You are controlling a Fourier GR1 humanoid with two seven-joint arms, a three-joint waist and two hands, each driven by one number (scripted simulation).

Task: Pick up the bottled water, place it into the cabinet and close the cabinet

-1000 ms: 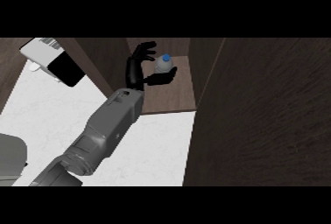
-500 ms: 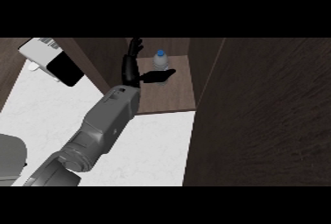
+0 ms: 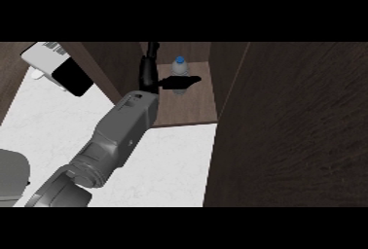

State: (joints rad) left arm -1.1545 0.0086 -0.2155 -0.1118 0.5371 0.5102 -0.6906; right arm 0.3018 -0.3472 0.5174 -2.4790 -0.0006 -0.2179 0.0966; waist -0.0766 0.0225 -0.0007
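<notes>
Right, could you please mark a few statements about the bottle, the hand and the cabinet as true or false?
1. The bottle stands upright in the cabinet. True.
2. The cabinet is closed. False: it is open, with the bottle in plain view.
3. The left hand curls its fingers round the bottle. False: its fingers are straight, beside the bottle; only the thumb crosses in front of it.
4. The bottle has a blue cap. True.
</notes>
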